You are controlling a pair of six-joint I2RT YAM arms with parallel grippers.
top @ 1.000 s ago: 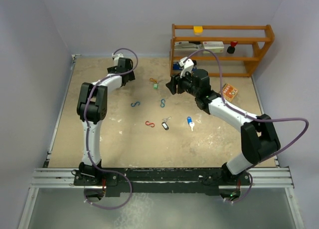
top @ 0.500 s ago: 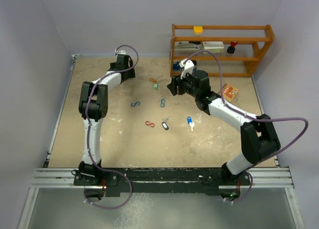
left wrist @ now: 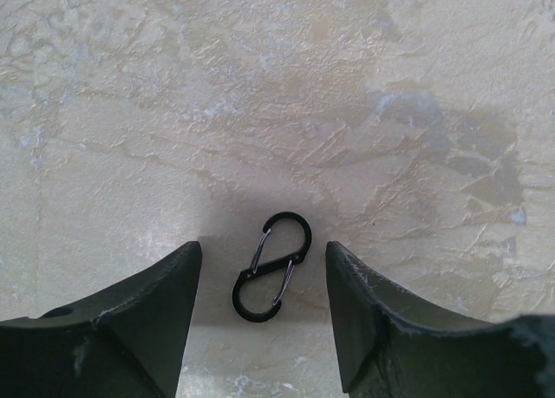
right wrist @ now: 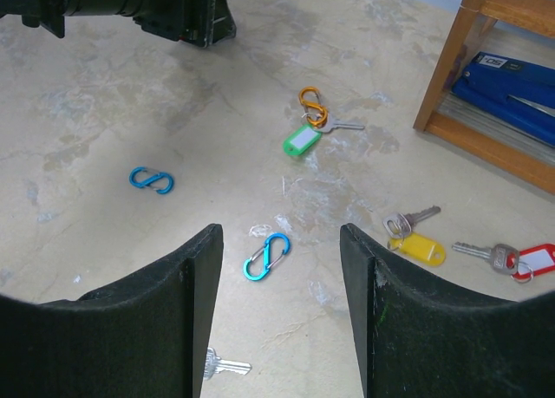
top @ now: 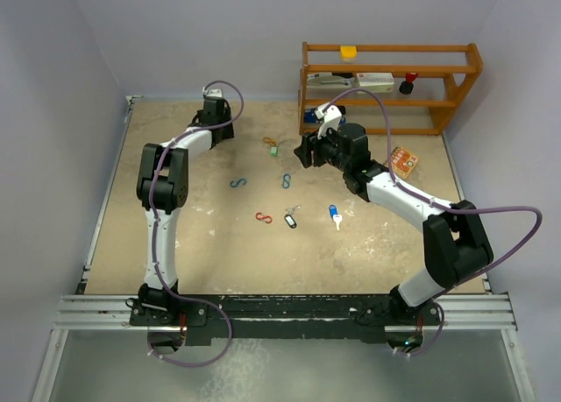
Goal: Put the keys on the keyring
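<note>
The sandy table [top: 202, 244] bears a wooden shelf [top: 390, 87] at its far right corner. The left arm [top: 162, 179] reaches to the far left of the table, and the right arm [top: 412, 205] stretches toward the far middle, just in front of the shelf. The left claw [left wrist: 262, 251] points down at the table with its fingers spread wide and has hold of nothing; a black clip [left wrist: 273, 266] lies flat in the gap, touching neither finger. The right claw [right wrist: 279, 233] is also spread wide and empty, and a blue clip [right wrist: 266, 256] shows on the table between its fingers. The keys lie loose and scattered. A green-tagged key [right wrist: 299, 140] rests beyond the right claw against an orange clip [right wrist: 313, 103]. A yellow-tagged key [right wrist: 416, 244] lies near the shelf's foot, with a red-tagged key [right wrist: 520, 261] just beside it at the edge of the right wrist view. A black-tagged key [top: 290, 218] and a blue-tagged key [top: 335, 215] sit near each other mid-table. A red clip [top: 263, 217] lies just left of the black-tagged key, and a second blue clip [right wrist: 152, 180] lies apart further left.
</note>
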